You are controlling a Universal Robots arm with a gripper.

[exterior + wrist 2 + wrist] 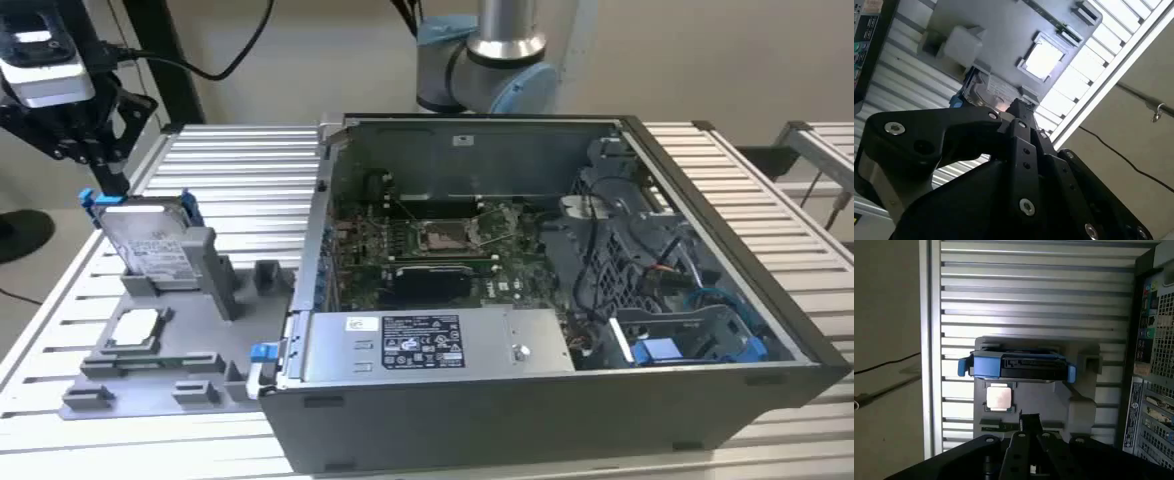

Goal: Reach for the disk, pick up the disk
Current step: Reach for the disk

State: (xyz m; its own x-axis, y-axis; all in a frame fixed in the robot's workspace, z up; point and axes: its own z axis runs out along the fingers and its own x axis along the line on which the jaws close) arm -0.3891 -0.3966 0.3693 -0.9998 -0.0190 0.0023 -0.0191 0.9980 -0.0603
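Note:
The disk point(150, 243) is a silver hard drive with a white label and blue rails. It stands on edge in a grey holder point(220, 345) at the exterior view's left. My gripper point(112, 178) hangs just above the disk's upper far corner, beside the blue rail, with its black fingers shut and nothing between them. In the first wrist view the disk point(1019, 366) lies ahead of my gripper point(1029, 416). The second wrist view shows the disk point(994, 92) just beyond my gripper point(1016, 106).
A small square CPU chip point(138, 328) lies flat on the same holder, in front of the disk. An open computer case point(561, 300) with a grey power-supply box point(427, 342) stands to the exterior view's right. The arm's base point(487, 60) rises behind it. Slatted metal tabletop point(240, 160) surrounds everything.

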